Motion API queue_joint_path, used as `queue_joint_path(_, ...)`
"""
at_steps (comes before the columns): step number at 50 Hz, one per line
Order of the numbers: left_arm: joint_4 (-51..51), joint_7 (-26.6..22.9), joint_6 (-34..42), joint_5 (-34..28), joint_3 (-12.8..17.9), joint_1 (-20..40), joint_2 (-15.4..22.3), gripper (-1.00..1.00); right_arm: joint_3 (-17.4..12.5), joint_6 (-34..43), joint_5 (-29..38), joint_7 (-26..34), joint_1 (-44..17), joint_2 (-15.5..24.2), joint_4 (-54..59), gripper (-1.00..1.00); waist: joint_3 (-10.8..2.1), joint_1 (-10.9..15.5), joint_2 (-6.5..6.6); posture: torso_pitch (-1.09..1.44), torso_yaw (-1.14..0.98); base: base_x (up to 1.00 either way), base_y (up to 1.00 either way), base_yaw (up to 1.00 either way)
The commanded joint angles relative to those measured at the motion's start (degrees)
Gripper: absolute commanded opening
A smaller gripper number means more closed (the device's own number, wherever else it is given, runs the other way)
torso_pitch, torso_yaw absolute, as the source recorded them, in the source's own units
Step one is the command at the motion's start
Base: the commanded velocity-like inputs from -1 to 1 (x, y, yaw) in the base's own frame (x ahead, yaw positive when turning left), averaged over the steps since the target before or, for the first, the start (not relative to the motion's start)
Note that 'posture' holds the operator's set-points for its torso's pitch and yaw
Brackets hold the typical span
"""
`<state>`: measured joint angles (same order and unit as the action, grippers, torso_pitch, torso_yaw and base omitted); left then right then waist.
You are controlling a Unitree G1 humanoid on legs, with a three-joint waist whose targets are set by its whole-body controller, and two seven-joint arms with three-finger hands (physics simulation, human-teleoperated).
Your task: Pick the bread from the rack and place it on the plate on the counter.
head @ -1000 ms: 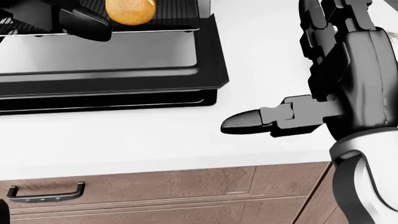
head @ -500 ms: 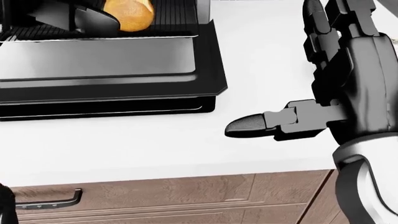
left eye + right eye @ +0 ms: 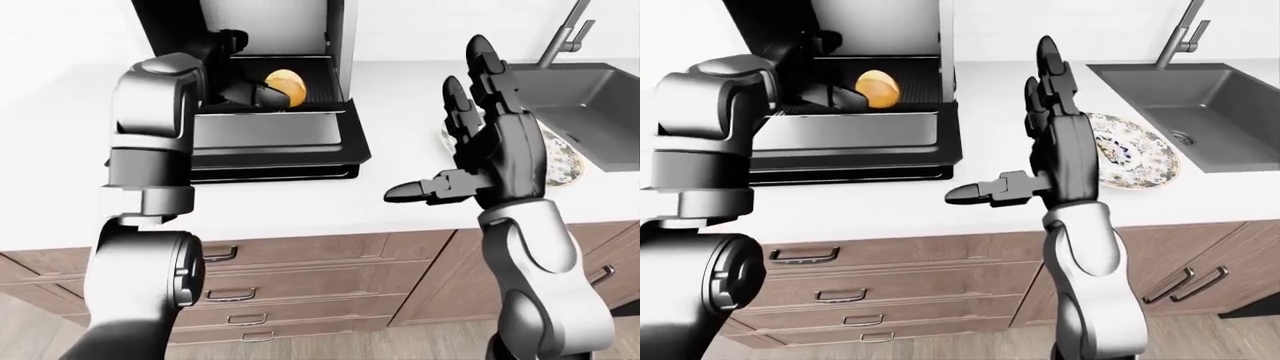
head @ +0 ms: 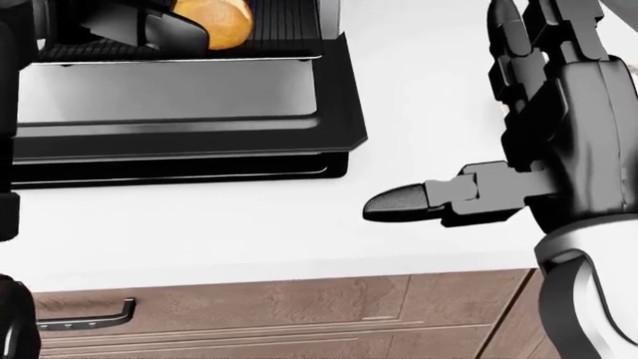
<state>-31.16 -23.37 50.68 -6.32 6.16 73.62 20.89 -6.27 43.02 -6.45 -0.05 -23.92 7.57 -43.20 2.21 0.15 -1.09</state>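
Observation:
The bread [image 3: 287,86], a golden roll, lies on the rack inside the open black toaster oven [image 3: 335,45]. My left hand [image 3: 252,93] reaches into the oven and stands just left of the bread, fingers open and touching or nearly touching it. It also shows in the head view [image 4: 167,30]. My right hand [image 3: 445,135] is open and empty, fingers spread upward, over the white counter right of the oven. The patterned plate [image 3: 1137,155] lies on the counter right of that hand, partly hidden behind it.
The oven's door [image 3: 270,133] hangs open flat over the counter [image 3: 300,214]. A steel sink [image 3: 1205,112] with a faucet [image 3: 1180,34] sits right of the plate. Wooden drawers [image 3: 900,277] run below the counter edge.
My left hand has moved right, closer to the bread, and my left arm now shows at the head view's left edge. The view shifted slightly. The right hand has hardly moved.

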Motion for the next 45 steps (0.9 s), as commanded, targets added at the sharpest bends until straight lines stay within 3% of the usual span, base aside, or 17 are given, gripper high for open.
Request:
queue_joint_path(1,1.9,0.3,-2.1,0.3,0.3,2.4,0.5,1.00,-0.4,-1.9,0.1,0.0,-1.1,0.3,-1.5,1.00,-1.61,0.0,0.11,0.00,0.00,0.00,0.00,0.00)
queue_joint_path(45,-12.7,0.3,-12.3,-0.8,-1.0,8.3,-2.3,1.00,-1.6,-4.1,-0.1,0.5,0.7,0.8,-0.5,1.00,-1.97,0.1,-0.24,0.00,0.00,0.00,0.00,0.00)
